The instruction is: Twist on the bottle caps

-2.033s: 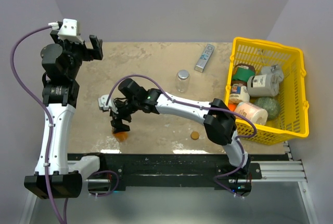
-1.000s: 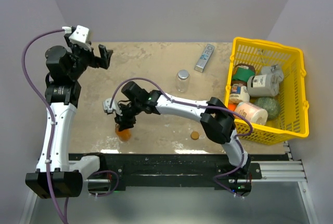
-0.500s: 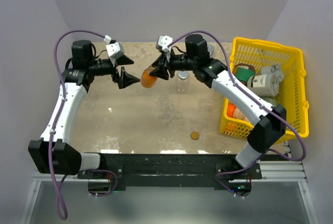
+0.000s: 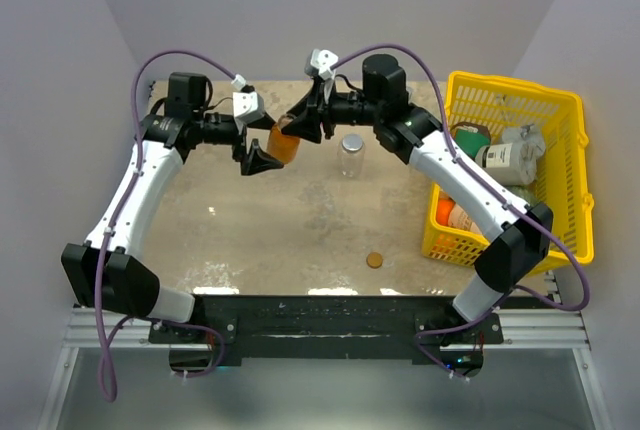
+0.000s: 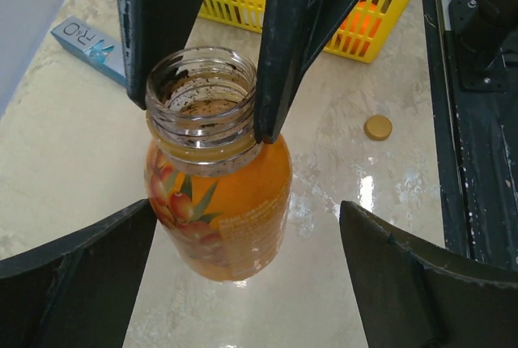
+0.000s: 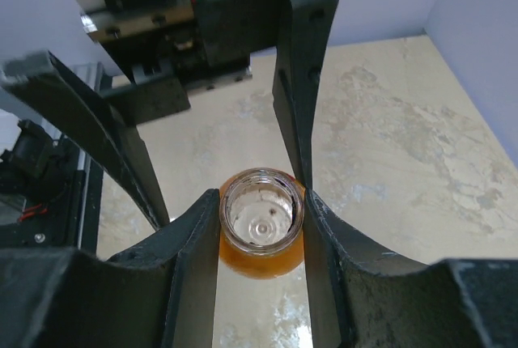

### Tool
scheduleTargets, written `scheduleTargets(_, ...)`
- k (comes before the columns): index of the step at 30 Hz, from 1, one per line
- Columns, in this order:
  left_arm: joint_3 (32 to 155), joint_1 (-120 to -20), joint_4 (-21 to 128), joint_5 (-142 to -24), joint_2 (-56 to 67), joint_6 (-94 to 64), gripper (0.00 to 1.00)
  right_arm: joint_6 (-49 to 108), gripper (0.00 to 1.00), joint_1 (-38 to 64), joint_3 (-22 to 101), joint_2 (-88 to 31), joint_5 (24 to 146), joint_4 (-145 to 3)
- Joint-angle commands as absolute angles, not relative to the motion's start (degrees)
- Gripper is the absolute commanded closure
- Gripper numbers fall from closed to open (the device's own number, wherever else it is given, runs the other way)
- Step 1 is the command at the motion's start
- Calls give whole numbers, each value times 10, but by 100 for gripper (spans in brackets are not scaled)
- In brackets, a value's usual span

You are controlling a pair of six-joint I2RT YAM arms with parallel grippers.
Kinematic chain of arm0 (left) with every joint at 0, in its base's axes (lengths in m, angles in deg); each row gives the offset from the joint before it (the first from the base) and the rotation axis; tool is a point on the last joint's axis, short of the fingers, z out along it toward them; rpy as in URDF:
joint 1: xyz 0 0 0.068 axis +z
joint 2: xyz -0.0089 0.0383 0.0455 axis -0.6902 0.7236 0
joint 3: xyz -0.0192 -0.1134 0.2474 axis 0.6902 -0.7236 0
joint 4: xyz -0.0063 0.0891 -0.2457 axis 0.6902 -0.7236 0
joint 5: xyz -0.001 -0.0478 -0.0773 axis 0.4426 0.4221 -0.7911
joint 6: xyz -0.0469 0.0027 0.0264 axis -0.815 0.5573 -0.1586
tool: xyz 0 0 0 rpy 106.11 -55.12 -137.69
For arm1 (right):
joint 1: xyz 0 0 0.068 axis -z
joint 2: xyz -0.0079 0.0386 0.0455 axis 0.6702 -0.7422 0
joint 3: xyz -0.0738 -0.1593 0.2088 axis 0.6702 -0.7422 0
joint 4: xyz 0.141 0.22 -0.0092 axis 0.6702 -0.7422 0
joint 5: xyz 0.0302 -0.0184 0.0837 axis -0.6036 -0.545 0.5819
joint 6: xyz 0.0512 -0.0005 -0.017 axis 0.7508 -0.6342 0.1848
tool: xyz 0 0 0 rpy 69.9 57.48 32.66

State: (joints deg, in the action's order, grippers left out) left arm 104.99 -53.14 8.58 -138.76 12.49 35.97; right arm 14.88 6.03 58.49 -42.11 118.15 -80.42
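You have two bottles in view. The orange plastic bottle with a fruit-printed label (image 5: 218, 202) is off the beige stone-patterned desk (image 4: 300, 220), over its far half between the two arms, with its threaded mouth open and uncapped. The right pincer (image 6: 261, 220) pinches it at the neck, one dark finger pressed on each side of the thread. The left pincer (image 5: 247, 218) is spread wide, a finger on each side of the bottle's body and neither touching it. The small clear transparent bottle (image 4: 351, 155) stands upright on the desk just beside the right forearm. Its top looks grey, and that is a cap. You can count one loose cap. The brownish-orange round cap (image 4: 374, 260) lies flat near the desk's near edge, well apart from both bottles and both pincers. A grey-blue rectangular bar (image 5: 85, 40) lies at the far side, and in the top view the right arm crosses over it. One yellow plastic basket (image 4: 570, 180) sits at the right edge, holding a green-lidded jar (image 4: 467, 138), a white container (image 4: 505, 162) and several other items.
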Motion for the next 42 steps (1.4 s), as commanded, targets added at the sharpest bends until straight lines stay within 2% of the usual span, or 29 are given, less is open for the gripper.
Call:
scheduleTargets(1, 1033, -541, 133, -1373, 110, 341, 0, 197, 100, 60, 638, -419, 1226, -751)
scheduleTargets(8, 1018, -541, 217, -1365, 114, 281, 4, 223, 100, 61, 637, -419, 1246, -744)
scheduleTargets(13, 1018, -541, 235, -1377, 117, 264, 18, 223, 100, 60, 623, -420, 1242, -736)
scheduleTargets(16, 1018, -541, 222, -1384, 118, 270, 34, 241, 100, 60, 615, -426, 1226, -738)
scheduleTargets(17, 1018, -541, 217, -1386, 121, 276, 46, 245, 92, 61, 614, -428, 1217, -742)
scheduleTargets(18, 1017, -541, 210, -1387, 121, 287, 53, 244, 83, 63, 616, -431, 1203, -761)
scheduleTargets(19, 1016, -541, 194, -1385, 123, 292, 61, 239, 62, 67, 618, -430, 1199, -769)
scheduleTargets(20, 1013, -541, 187, -1382, 125, 297, 78, 237, 55, 76, 623, -421, 1194, -777)
scheduleTargets(23, 990, -542, 175, -1350, 118, 307, 100, 182, 41, 105, 636, -391, 1158, -832)
scheduleTargets(25, 959, -542, 182, -1318, 102, 309, 100, 97, 33, 119, 633, -373, 1126, -909)
scheduleTargets(27, 930, -541, 208, -1283, 88, 300, 100, 12, 33, 127, 619, -351, 1093, -1012)
scheduleTargets(33, 854, -540, 277, -1203, 52, 244, 100, -391, 34, 129, 509, -341, 1025, -1302)
scheduleTargets(36, 844, -538, 287, -1187, 43, 232, 100, -486, 31, 128, 433, -342, 968, -1318)
scheduleTargets(42, 839, -538, 286, -1183, 41, 227, 100, -707, 32, 124, 311, -319, 961, -1317)
